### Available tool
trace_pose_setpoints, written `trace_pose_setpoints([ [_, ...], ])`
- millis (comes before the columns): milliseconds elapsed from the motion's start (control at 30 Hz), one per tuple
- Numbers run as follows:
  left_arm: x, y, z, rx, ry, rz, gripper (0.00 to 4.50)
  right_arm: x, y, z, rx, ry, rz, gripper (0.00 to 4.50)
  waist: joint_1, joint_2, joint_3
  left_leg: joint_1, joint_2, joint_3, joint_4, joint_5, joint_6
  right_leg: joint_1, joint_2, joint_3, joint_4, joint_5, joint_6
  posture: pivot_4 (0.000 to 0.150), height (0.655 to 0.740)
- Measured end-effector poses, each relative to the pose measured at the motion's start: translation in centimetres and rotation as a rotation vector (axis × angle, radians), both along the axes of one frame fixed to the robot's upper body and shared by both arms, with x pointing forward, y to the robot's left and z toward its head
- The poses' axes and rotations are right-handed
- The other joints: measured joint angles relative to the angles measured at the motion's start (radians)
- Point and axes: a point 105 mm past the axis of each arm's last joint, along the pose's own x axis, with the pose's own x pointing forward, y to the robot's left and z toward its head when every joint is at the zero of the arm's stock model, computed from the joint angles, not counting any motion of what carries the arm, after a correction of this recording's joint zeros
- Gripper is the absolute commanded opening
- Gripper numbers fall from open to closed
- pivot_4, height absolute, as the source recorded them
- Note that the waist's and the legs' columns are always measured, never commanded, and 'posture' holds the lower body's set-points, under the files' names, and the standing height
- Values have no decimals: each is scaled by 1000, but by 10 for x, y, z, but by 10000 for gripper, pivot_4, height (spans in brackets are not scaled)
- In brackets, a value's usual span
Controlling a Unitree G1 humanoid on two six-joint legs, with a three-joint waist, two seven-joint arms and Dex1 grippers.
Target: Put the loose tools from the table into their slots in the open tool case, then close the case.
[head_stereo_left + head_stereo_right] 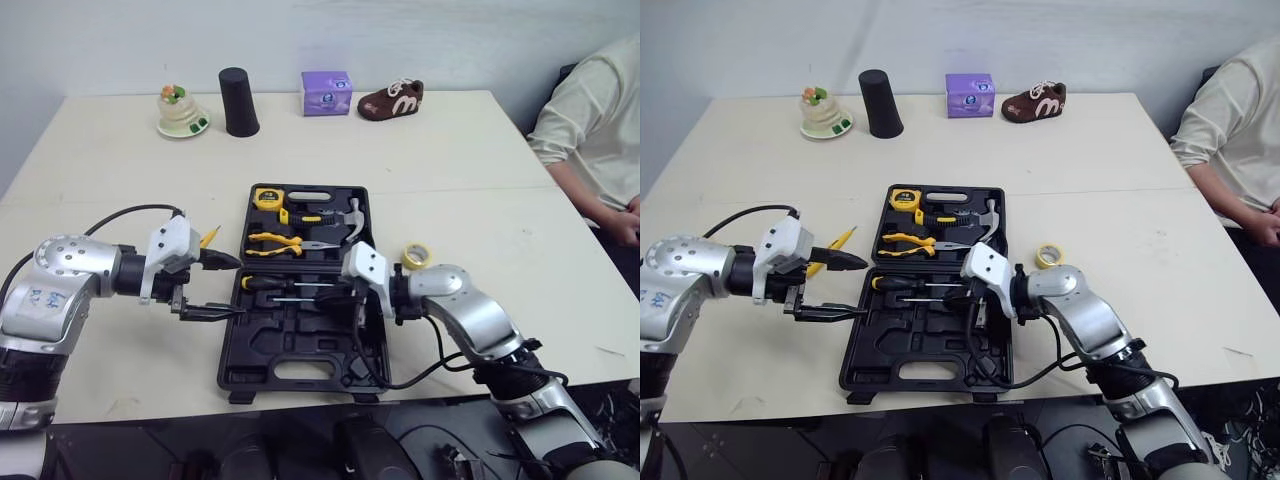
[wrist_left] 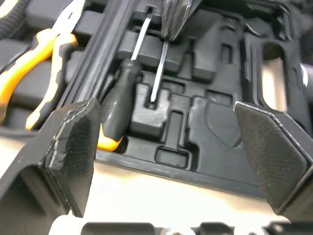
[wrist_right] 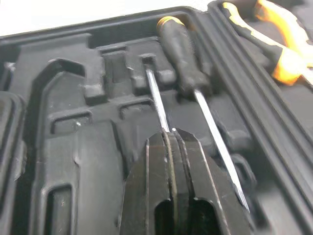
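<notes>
Clearly, pebbled left fingers spread wide, right fingers shut and empty above thin steel screwdriver, moulded black case.

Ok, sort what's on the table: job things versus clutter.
Job: tool case, screwdriver under the right claw, tape roll, yellow-handled tool beside the case.
Clutter: figurine, black cup, purple box, brown shoe.
</notes>
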Motion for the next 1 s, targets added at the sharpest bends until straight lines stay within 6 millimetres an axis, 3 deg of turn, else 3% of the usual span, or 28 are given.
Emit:
trace_pose_setpoints([
  [33,-1,5,-2,-23,-4,38,45000,0,-9,7,9,-12,-22,1122,0,1,0,0,0,0,0,0,0,0,0,0,0,0,0,1500,7386],
  [67,-1,7,-3,-29,-2,53,45000,1,-14,10,10,-20,-34,3670,1,1,1,0,0,0,-1,0,0,0,0,0,-1,0,0,1500,7386],
  [100,-3,18,-9,-48,8,129,45000,4,-32,20,16,-37,-88,6770,2,1,1,-1,1,-1,-1,0,0,0,0,1,-2,0,0,1500,7386],
  [133,-10,44,-15,-103,14,299,45000,6,-68,43,35,-87,-196,8427,4,-1,1,-1,1,-4,-1,0,-1,1,1,1,-4,0,0,1500,7386],
  [167,-15,55,-16,-122,25,355,45000,4,-81,45,34,-90,-231,13102,3,-3,0,-1,1,-6,-2,-1,-2,3,3,1,-5,-1,-2,1500,7386],
  [200,-25,78,-19,-143,35,470,45000,2,-107,45,17,-78,-310,16748,4,-3,0,0,0,-6,-3,-2,-3,4,3,0,-6,-2,-3,1500,7386],
  [233,-42,115,-24,-164,29,663,45000,-4,-148,39,-23,-35,-425,20383,4,-2,0,0,-1,-6,-5,-2,-3,3,2,0,-9,-2,-3,1500,7386],
  [300,-66,165,-29,-185,4,924,45000,-14,-194,39,-68,-4,-556,29831,5,-2,1,0,-3,-6,-7,-2,-2,5,1,1,-12,-2,-3,1500,7386],
  [400,-98,195,-35,-142,5,1076,45000,-26,-228,43,-95,5,-647,42064,0,-3,1,3,-3,-6,-8,-3,0,8,1,1,-16,-1,-2,1500,7386],
  [467,-113,209,-38,-148,14,1153,45000,-32,-244,42,-117,8,-690,43680,-2,-3,1,7,-4,-7,-11,-4,2,14,0,-1,-21,0,-2,1500,7386],
  [600,-124,226,-36,-197,2,1286,45000,-39,-261,35,-119,21,-719,43680,-3,-5,0,12,-5,-10,-16,-3,7,19,-7,-4,-24,2,-4,1500,7386],
  [700,-122,222,-33,-200,1,1276,45000,-41,-267,35,-123,21,-732,43680,-5,-5,0,13,-8,-9,-18,-4,7,21,-11,-4,-25,2,-4,1500,7386],
  [833,-97,183,-17,-184,-31,1111,45000,-40,-254,45,-98,-6,-668,43680,-4,-5,0,13,-9,-9,-18,-3,7,23,-12,-4,-27,4,0,1500,7386],
  [1000,-57,133,1,-151,-27,898,45000,-46,-205,62,-70,-30,-468,43680,6,-4,1,13,-9,-10,-19,-2,6,22,-11,-5,-27,4,1,1500,7386],
])
